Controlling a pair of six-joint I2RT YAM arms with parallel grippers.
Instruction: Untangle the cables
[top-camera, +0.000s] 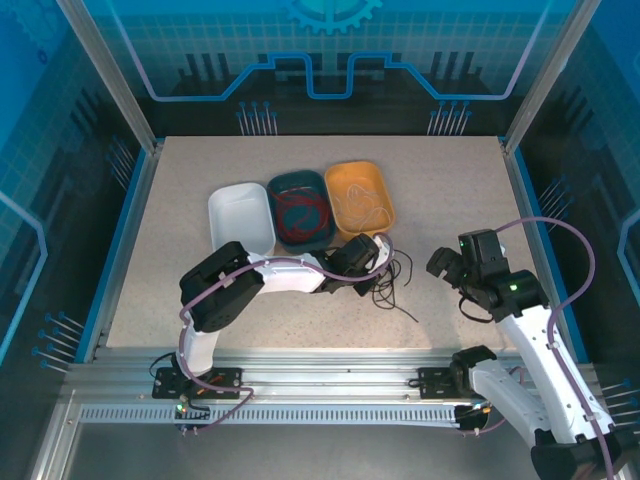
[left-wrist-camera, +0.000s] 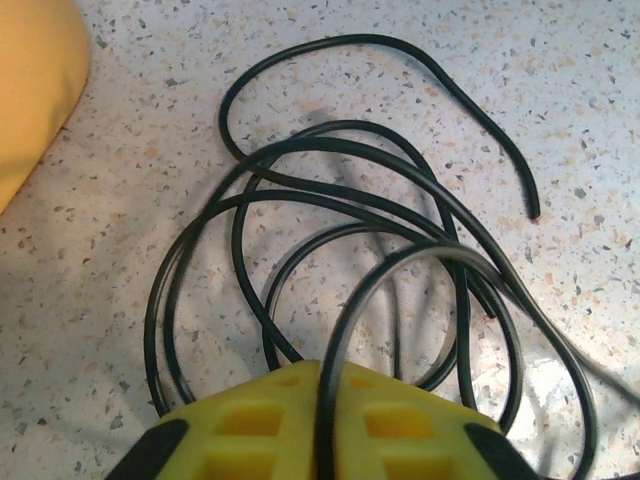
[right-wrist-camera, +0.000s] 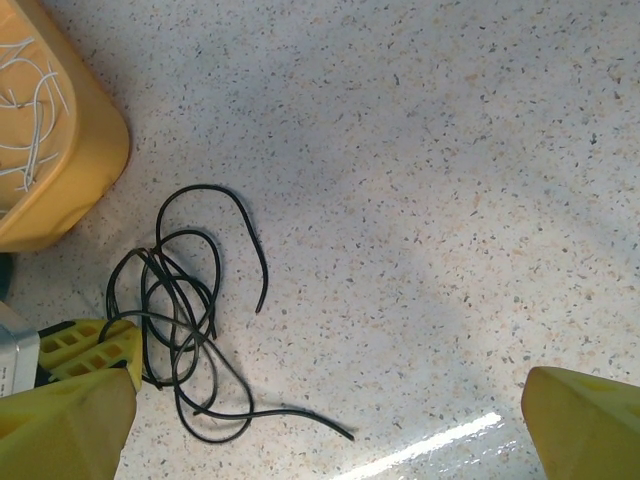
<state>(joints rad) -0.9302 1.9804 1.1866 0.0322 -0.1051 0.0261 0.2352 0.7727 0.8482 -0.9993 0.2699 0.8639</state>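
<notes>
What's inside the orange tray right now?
A loose bundle of whitish-cream cable lies inside the orange tray. Its near outer wall is partly covered by the left gripper, but the inside is in view.

A robot lab cell: aluminium-profile frame (top-camera: 300, 365), blue printed wall panels (top-camera: 420, 40) around a speckled table (top-camera: 450, 200).

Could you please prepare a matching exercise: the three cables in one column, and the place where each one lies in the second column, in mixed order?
1. red cable
2. whitish cable
3. black cable

A. on the table, one strand between the shut jaws of the left gripper
B. in the dark teal tray
C. in the orange tray

Pairs: 1-B, 2-C, 3-A.
</notes>
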